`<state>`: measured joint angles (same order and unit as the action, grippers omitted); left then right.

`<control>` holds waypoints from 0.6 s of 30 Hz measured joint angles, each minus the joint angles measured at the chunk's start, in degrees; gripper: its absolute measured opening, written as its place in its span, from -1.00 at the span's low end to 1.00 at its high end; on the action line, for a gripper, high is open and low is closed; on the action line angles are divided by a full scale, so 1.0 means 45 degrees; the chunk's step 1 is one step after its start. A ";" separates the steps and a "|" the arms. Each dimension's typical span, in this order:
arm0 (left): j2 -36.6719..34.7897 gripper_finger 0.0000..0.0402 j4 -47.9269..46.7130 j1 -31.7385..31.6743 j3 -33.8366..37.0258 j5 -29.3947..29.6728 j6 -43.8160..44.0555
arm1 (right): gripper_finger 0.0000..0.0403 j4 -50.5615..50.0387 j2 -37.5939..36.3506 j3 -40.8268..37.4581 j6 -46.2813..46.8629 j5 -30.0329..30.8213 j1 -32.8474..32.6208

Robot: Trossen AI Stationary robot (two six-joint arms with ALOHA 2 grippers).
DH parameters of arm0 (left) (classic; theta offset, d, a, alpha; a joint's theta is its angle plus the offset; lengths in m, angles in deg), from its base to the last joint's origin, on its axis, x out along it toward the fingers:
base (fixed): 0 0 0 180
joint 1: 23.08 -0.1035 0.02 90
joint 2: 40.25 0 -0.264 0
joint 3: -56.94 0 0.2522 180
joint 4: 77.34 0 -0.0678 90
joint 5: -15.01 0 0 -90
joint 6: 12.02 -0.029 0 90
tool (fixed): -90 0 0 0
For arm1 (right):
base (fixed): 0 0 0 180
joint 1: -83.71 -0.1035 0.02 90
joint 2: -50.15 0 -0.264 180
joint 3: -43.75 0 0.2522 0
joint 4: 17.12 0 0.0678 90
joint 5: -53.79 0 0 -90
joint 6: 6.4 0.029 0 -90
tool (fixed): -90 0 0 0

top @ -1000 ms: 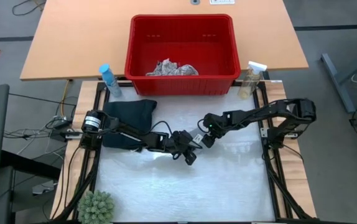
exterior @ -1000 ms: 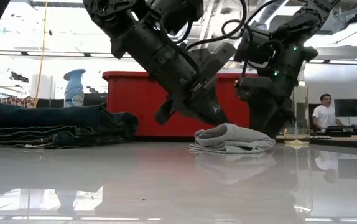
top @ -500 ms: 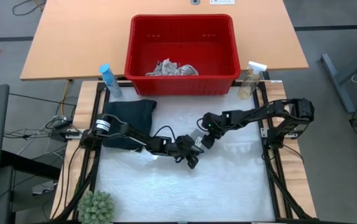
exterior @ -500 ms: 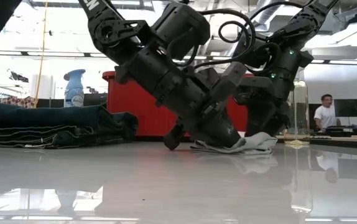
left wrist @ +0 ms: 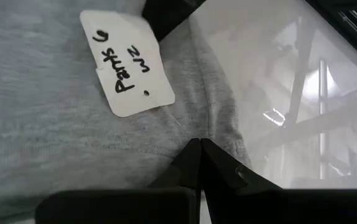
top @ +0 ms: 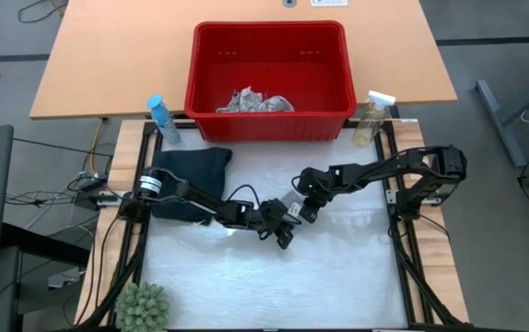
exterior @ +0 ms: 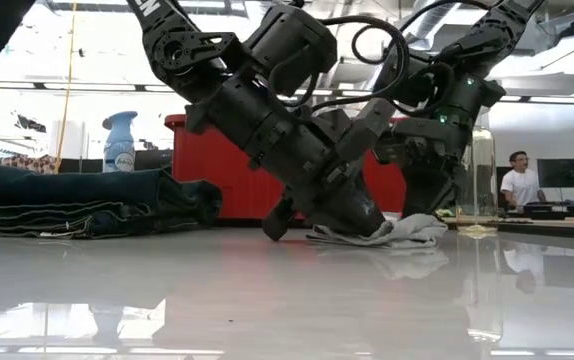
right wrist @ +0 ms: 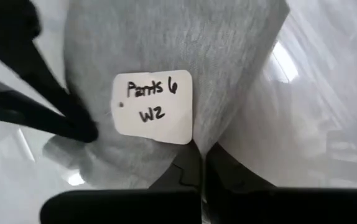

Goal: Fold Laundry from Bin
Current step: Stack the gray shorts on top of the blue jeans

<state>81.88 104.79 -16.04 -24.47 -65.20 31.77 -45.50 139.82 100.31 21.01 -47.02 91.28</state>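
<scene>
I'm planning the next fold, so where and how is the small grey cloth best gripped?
Probably at its free outer edge, coming in low from the open table side. The grey cloth lies flat, a low soft heap with a white tag on top, so only its thin border offers a pinch. Both the left hand and the right hand are shut at that border.

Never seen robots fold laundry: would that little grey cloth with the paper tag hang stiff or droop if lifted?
The grey cloth probably droops: it lies in soft, rumpled folds. It looks thin, so likely light. Pushed, it may slide and bunch on the glossy table.
</scene>
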 joint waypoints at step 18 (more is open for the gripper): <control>-0.5036 -1.00 -0.6428 0.0823 0.0032 0.0901 0.0702 | -0.89 -0.0391 -0.0268 0.3609 -0.1717 -0.0404 0.0102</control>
<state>59.21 75.86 -12.33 -24.33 -61.14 34.93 -47.26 138.62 116.55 13.28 -48.84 91.74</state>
